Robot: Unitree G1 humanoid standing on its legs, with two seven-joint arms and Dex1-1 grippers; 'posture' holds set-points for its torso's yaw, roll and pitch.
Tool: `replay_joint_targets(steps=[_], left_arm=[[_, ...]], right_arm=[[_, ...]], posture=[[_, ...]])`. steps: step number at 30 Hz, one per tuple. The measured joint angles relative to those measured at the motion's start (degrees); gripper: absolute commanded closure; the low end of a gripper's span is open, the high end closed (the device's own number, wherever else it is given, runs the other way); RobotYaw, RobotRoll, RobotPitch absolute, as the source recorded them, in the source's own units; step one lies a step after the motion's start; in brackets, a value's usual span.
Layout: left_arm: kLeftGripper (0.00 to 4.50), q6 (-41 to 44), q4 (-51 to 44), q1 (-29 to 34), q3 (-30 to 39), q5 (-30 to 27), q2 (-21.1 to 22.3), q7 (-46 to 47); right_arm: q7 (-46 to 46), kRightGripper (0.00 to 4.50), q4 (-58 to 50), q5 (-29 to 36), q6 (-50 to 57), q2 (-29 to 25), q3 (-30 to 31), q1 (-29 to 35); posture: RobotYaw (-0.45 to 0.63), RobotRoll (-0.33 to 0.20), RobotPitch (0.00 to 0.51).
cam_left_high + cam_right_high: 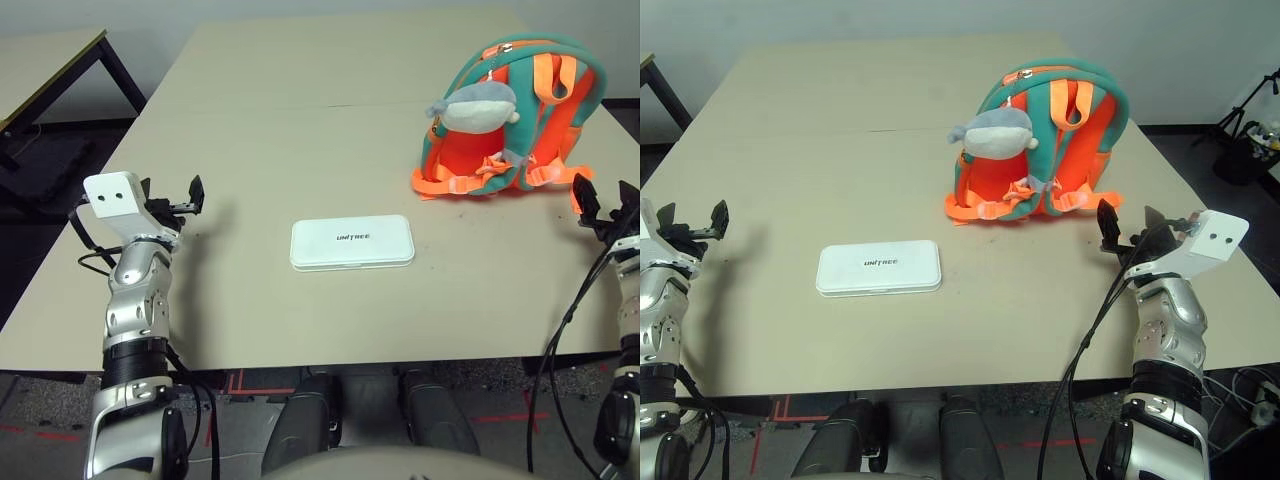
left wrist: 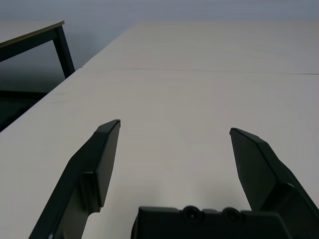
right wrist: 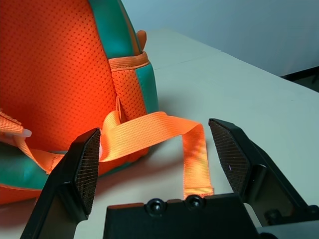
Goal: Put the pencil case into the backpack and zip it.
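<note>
Open jaws (image 1: 701,232) (image 1: 1130,233), white pencil case (image 1: 879,268) on the table

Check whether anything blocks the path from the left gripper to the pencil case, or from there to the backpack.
Nothing visible stands between the left gripper and the pencil case, nor between the case and the backpack.

Soft shadows; even, diffuse light
</note>
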Motion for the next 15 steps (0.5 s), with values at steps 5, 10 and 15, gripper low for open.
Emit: replay_joint_targets(steps=[5, 10, 15], left_arm=[[0.0, -0.22, -0.44, 0.42, 0.07, 0.06, -3.01, 2.36], [0.0, 1.72, -0.34, -1.74, -1.25, -1.57, -1.91, -1.87], [0.0, 10.05, 0.36, -12.2, 0.25, -9.66, 7.97, -13.28]], right_arm=[[0.83, 0.04, 2.13, -0.11, -0.61, -2.18, -0.04, -0.11], [3.41, 0.04, -0.83, 1.05, 2.73, -5.92, -0.09, 0.39], [7.53, 0.04, -10.32, 8.5, 18.84, -12.93, -2.5, 3.49]], posture=[[-0.09, 0.0, 0.118], [-0.09, 0.0, 0.12], [-0.06, 0.0, 0.098]])
